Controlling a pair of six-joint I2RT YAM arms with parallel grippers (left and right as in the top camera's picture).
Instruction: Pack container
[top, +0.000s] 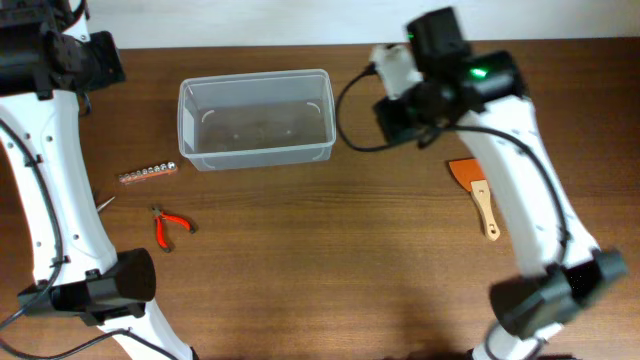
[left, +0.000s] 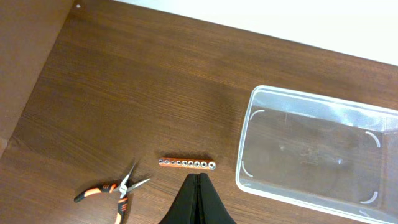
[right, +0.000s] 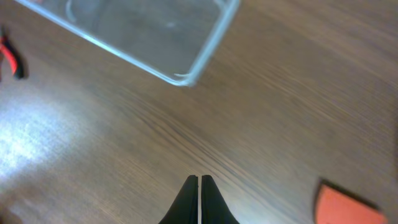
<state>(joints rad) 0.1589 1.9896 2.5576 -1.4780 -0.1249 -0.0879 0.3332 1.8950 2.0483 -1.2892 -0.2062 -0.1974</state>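
Note:
The clear plastic container stands empty at the back middle of the table; it also shows in the left wrist view and the right wrist view. An orange socket rail and red-handled pliers lie left of it. An orange scraper with a wooden handle lies at the right; its blade edge shows in the right wrist view. My left gripper is shut and empty, high above the socket rail. My right gripper is shut and empty, above bare table right of the container.
A pair of snips lies near the left arm. The table's back edge meets a white wall. The right arm's body hangs over the back right of the table.

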